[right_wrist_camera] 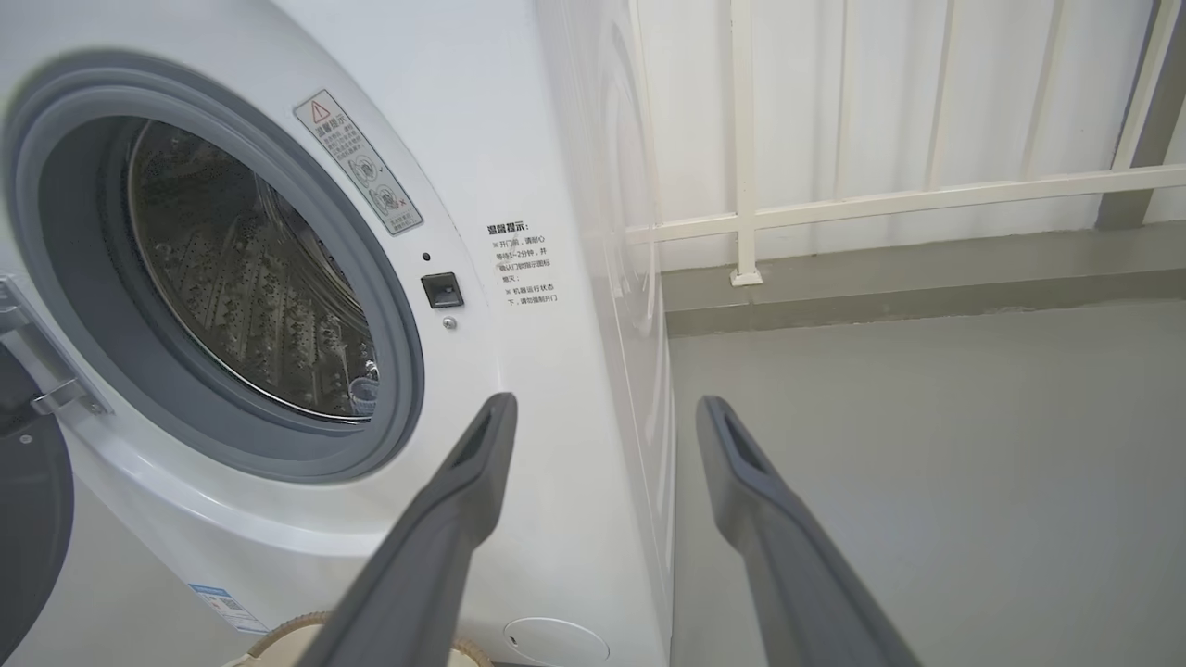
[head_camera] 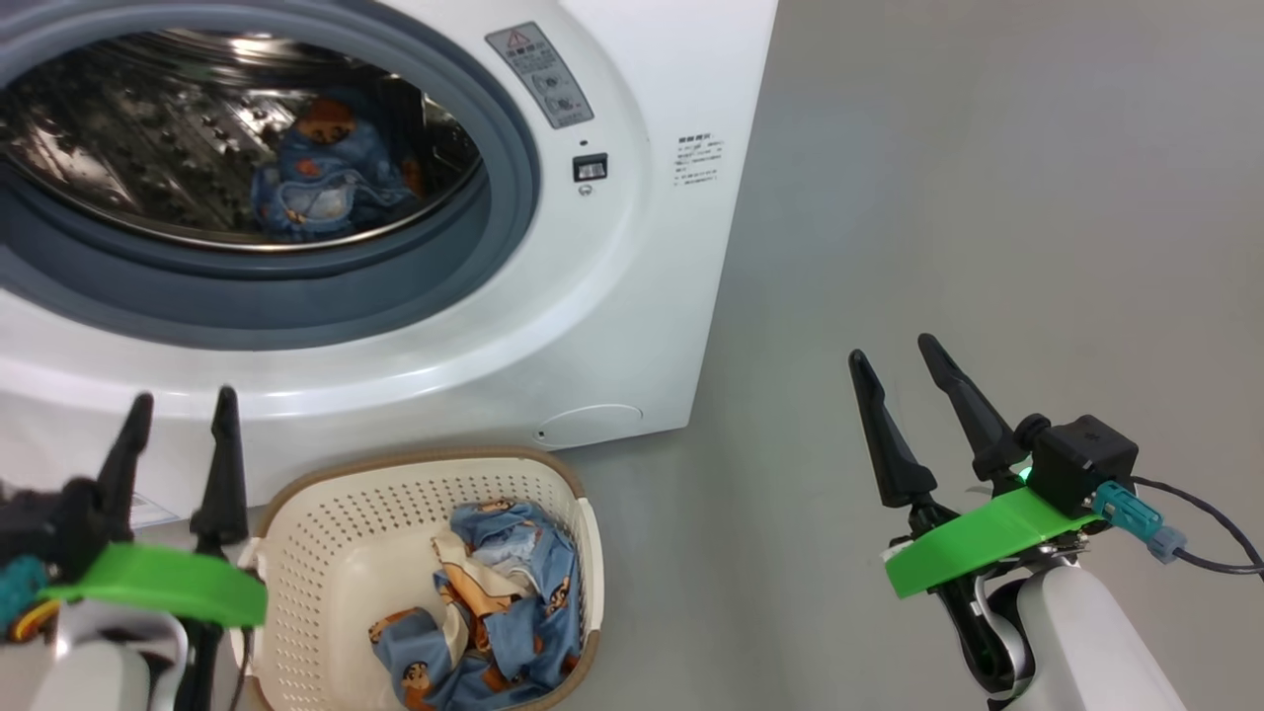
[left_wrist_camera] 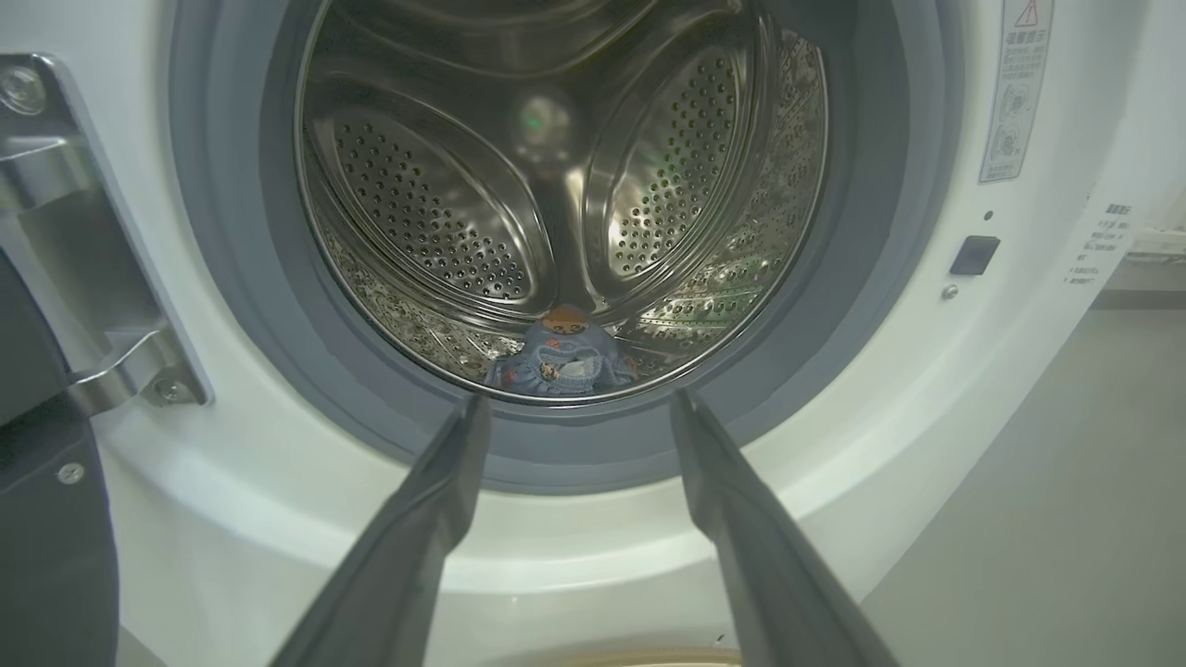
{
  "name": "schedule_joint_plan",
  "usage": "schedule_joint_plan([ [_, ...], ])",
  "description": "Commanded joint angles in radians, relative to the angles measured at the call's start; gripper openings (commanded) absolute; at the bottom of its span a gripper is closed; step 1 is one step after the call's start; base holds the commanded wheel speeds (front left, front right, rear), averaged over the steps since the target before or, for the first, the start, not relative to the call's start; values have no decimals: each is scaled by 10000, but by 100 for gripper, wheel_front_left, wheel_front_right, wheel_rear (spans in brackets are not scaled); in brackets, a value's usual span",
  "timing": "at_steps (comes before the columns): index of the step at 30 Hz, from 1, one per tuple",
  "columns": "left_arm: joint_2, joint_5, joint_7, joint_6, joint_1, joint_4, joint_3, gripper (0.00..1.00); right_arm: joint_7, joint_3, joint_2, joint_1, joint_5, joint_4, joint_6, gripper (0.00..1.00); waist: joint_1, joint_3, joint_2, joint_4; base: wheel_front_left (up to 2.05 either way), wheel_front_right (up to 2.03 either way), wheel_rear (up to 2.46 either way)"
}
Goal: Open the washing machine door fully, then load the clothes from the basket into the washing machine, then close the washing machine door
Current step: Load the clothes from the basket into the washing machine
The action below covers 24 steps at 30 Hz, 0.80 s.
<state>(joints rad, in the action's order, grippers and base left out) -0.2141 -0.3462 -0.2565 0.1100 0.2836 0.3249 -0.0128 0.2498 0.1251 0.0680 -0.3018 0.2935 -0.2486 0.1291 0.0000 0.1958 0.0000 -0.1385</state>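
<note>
Loading step, partway: one blue printed garment [head_camera: 316,188] lies in the drum of the washing machine [head_camera: 632,296], and the rest of the clothes [head_camera: 494,612] sit bunched in the basket [head_camera: 326,553] on the floor just in front of it. Left gripper [head_camera: 185,397] hangs beside the basket, right gripper [head_camera: 893,348] well off to the side; both jaws spread, holding nothing. Next move likely: dip a gripper into the basket and pinch the fabric. The washing machine door [left_wrist_camera: 37,519] is open but cut off at the edge, so how far it swings can't be told.

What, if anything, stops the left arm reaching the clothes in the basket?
Nothing visible, so probably yes: the left gripper hovers beside the basket, jaws open, and the clothes lie uncovered.
</note>
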Motion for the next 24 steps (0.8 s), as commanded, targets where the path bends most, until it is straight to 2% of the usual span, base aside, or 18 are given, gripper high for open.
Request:
schedule_joint_plan([
  [1, -221, 110, -53, -69, -135, -485, 436, 100, 120, 188, 25, 81, 24, 265, 16, 100, 0, -60, 0, 65, 0, 0, 0],
  [24, 330, 385, -53, -264, -1658, -2160, 719, 100, 120, -43, 162, 362, 94, 295, 16, 100, 0, -360, 0, 373, 0, 0, 0],
])
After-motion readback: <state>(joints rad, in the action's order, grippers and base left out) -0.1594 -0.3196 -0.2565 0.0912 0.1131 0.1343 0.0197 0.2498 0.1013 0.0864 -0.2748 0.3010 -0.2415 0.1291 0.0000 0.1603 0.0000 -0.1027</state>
